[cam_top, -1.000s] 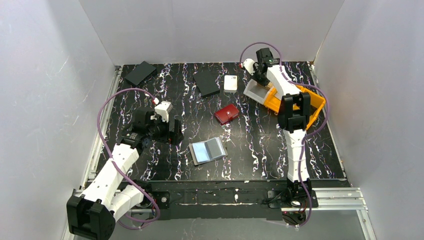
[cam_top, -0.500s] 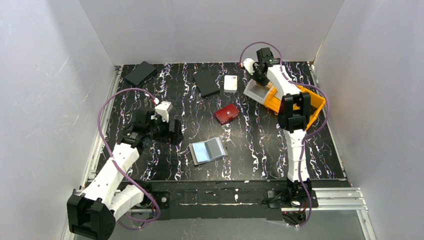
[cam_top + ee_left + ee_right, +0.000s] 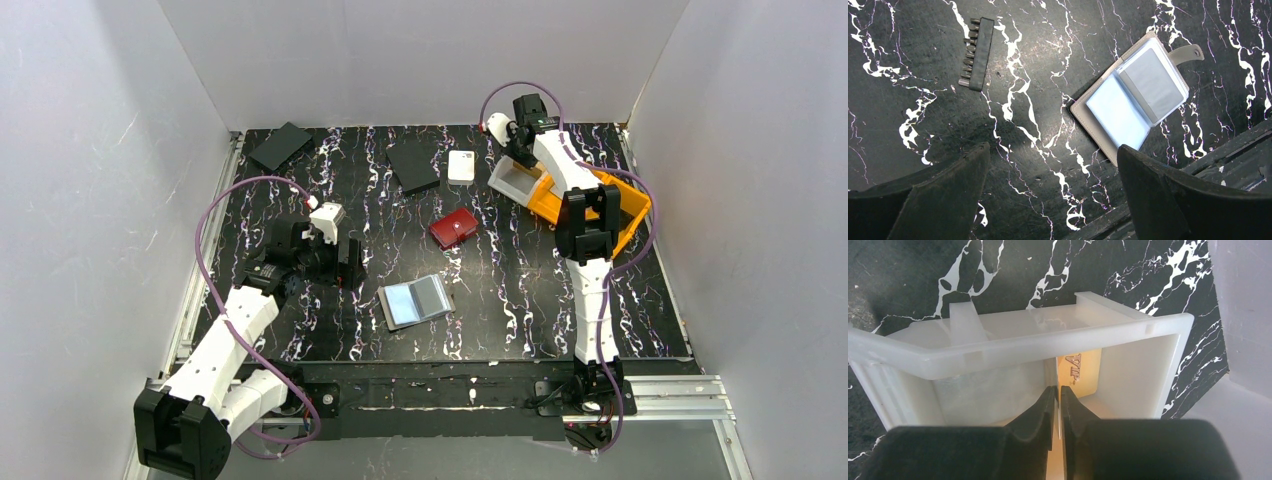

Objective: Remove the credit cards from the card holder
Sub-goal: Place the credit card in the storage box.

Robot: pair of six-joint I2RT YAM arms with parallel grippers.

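The grey card holder (image 3: 416, 300) (image 3: 1135, 97) lies open on the black marbled table, its closure tab toward the near right. One half looks light blue; the other half looks grey. My left gripper (image 3: 347, 265) (image 3: 1053, 150) hovers open just left of the holder, with nothing between its fingers. At the back right, my right gripper (image 3: 516, 158) (image 3: 1058, 388) reaches into a white bin (image 3: 1023, 345). Its jaws stand almost together on the orange credit card (image 3: 1080, 370), which is edge-on between them.
An orange bin (image 3: 620, 215) adjoins the white bin (image 3: 515, 182). A dark red case (image 3: 453, 228) lies mid-table. Two flat black squares (image 3: 281, 146) (image 3: 413, 165) and a small white box (image 3: 461, 166) lie at the back. A black bit strip (image 3: 976, 54) rests near the left gripper.
Both arms have hardly moved. The holder and the other things lie where they were.
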